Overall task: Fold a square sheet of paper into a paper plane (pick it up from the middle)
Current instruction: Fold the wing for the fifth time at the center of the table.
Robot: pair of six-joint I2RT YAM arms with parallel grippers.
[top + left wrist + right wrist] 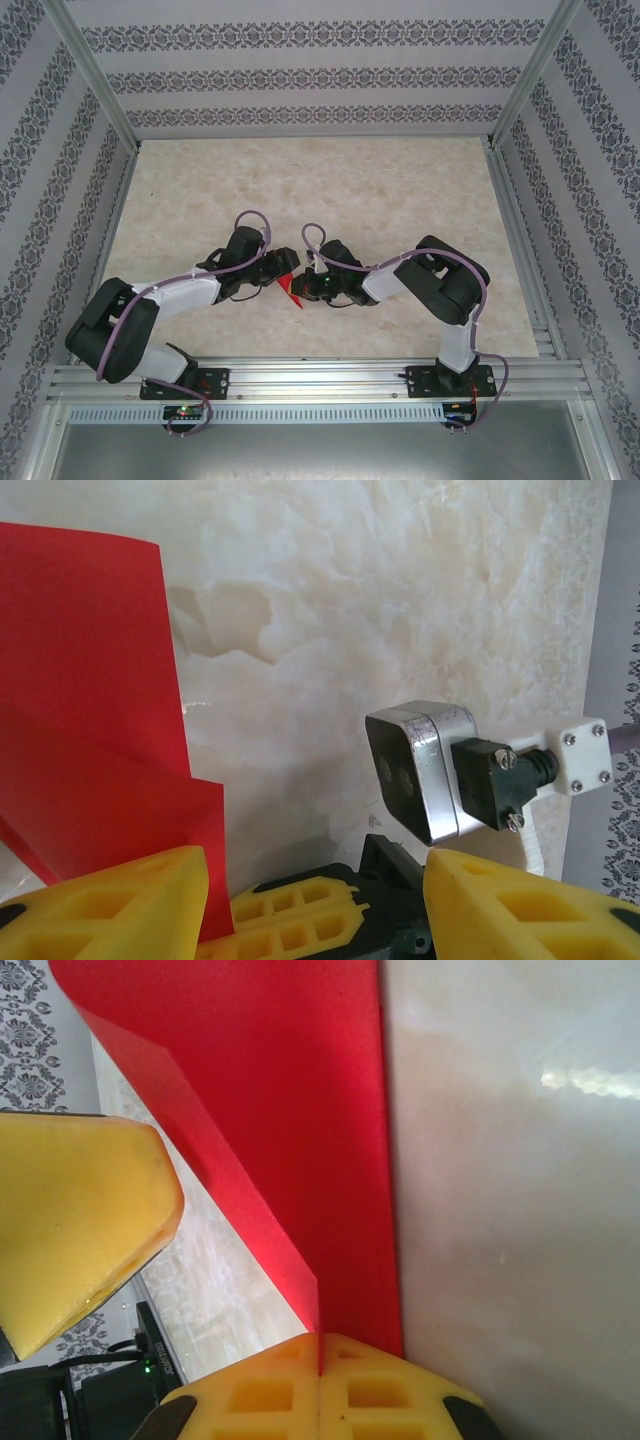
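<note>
Red paper, place: the red paper [292, 290] sits between the two tools, just toward 6 o'clock of the middle of the marble-patterned surface [400, 190] in the overhead view.
Red paper, long axis: from above it reads as a narrow sliver running from about 11 o'clock to 5 o'clock. Its pointed end is at 5 o'clock, toward the arm bases.
Red paper, folds: in the left wrist view the red paper [90, 710] shows two overlapping layers, each with a square corner toward 3 o'clock. In the right wrist view the red paper [290, 1110] has one straight edge running from 12 to 6 o'clock, and a folded flap slants down to meet it.
Red paper, contact: I cannot tell whether its low tip touches the surface.
Right tool: the right tool [308, 290] is at 3 o'clock of the paper. In its own view the right tool [320, 1360] has its yellow pads pressed together, with the paper's edge clamped in the seam.
Left tool: the left tool [277, 275] is at 10 o'clock of the paper. In its own view the left tool [315, 870] has its jaws well apart and grips nothing. The paper is just beside the inner face of the finger [120, 900] at 8 o'clock.
Between the left fingers: the right arm's wrist camera [415, 770] is at about 3 o'clock.
</note>
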